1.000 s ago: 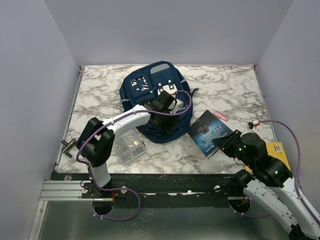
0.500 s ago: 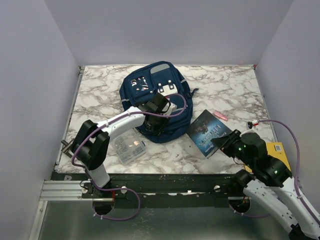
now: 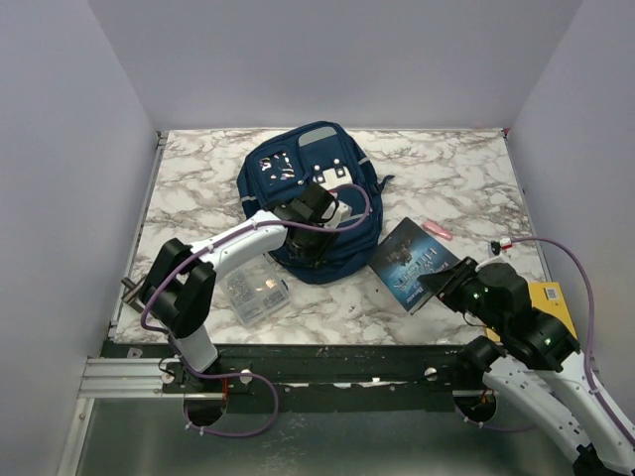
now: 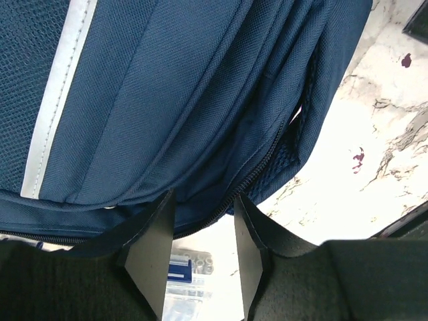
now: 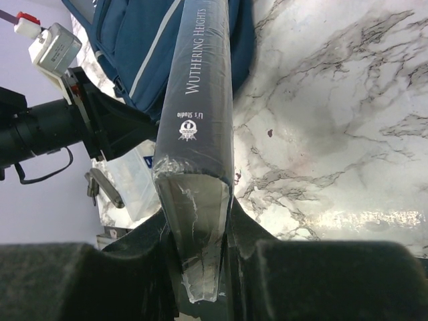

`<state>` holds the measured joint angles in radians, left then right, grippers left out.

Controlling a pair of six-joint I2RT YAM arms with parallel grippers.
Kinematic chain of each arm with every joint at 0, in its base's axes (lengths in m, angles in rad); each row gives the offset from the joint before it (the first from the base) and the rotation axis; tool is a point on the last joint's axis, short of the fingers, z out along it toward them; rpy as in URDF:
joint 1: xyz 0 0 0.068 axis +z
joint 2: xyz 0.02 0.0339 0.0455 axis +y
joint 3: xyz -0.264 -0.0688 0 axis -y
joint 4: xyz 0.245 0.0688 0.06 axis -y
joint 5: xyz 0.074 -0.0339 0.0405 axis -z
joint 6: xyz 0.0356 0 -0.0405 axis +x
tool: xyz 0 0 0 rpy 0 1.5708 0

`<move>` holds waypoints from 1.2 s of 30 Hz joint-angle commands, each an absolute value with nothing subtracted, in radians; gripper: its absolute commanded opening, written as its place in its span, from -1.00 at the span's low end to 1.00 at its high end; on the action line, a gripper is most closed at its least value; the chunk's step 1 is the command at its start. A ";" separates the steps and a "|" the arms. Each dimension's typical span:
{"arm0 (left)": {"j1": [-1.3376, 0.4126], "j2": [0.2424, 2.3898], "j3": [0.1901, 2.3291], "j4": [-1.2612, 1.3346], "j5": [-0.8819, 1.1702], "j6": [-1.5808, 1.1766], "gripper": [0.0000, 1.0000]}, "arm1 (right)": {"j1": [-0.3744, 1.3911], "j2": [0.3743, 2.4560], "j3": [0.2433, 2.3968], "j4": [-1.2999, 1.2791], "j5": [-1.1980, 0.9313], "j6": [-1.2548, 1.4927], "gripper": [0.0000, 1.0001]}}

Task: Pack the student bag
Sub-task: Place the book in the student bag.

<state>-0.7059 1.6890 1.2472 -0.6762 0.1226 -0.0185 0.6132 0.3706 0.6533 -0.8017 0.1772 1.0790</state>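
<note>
The navy student bag (image 3: 308, 178) lies flat at the table's middle back. My left gripper (image 3: 301, 248) is over its near edge. In the left wrist view the jaws (image 4: 200, 207) stand apart, and the bag's (image 4: 167, 87) zipper edge crosses just at their tips with nothing clamped. My right gripper (image 3: 442, 283) is shut on the near end of a dark book (image 3: 415, 263), right of the bag. In the right wrist view the book (image 5: 200, 100) shows spine up, "Wuthering Heights", clamped in my right gripper (image 5: 200, 221) and pointing at the bag (image 5: 134, 40).
A small clear plastic box (image 3: 253, 288) sits near the bag's front left; it also shows between the left fingers (image 4: 180, 274). A pink pen (image 3: 437, 230) lies behind the book. A yellow item (image 3: 551, 297) lies by the right arm. Walls enclose the table.
My left gripper has shifted slightly left and towards the near edge of the bag. The book in my right gripper has hardly moved.
</note>
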 commanded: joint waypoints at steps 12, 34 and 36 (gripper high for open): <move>-0.663 1.695 1.293 -0.625 0.248 -0.053 -0.55 | 0.614 0.367 0.666 -0.637 0.148 1.068 -0.99; -0.700 1.773 1.316 -0.605 0.156 -0.084 -1.00 | 0.614 0.364 0.646 -0.613 0.111 1.082 -0.99; -0.702 1.702 1.291 -0.565 0.137 -0.104 -1.00 | 0.614 0.360 0.639 -0.612 0.095 1.098 -0.99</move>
